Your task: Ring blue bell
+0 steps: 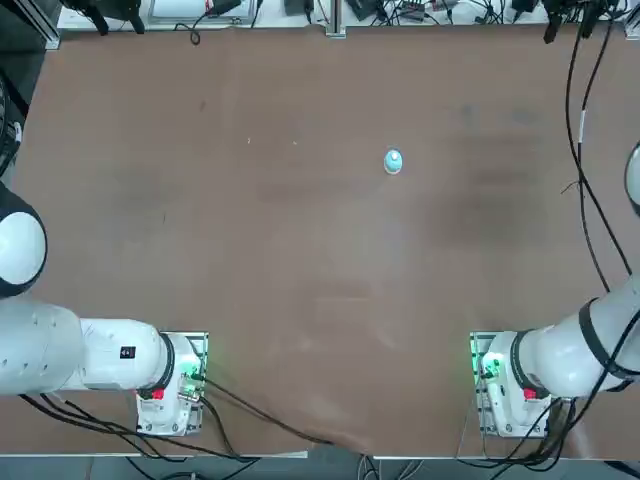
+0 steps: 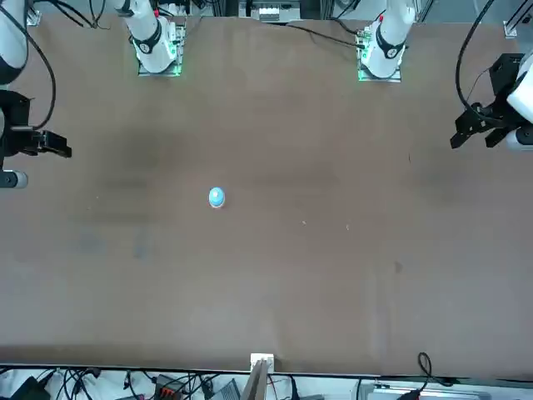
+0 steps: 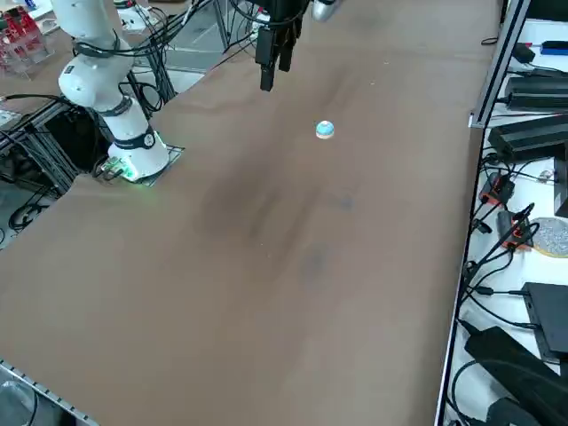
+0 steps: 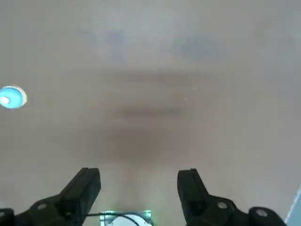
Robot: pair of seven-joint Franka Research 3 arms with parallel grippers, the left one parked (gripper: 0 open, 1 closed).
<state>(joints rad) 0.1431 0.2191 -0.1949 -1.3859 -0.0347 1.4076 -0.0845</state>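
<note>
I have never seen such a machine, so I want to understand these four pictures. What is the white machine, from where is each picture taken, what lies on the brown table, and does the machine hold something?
The white machines are two robot arms bolted to a brown table. Only the right arm works here.

One picture looks straight down from overhead, one faces the robot from across the table, one looks down diagonally from the robot's right side, and one comes from a camera on the working arm's wrist.

The only thing on the table is the blue bell, a tiny light-blue dome standing alone near the middle.

The right gripper is the arm's hand. Its two dark fingers stand apart, so it is open and holds nothing. It hangs in the air above the table, away from the bell, not touching it.
</note>
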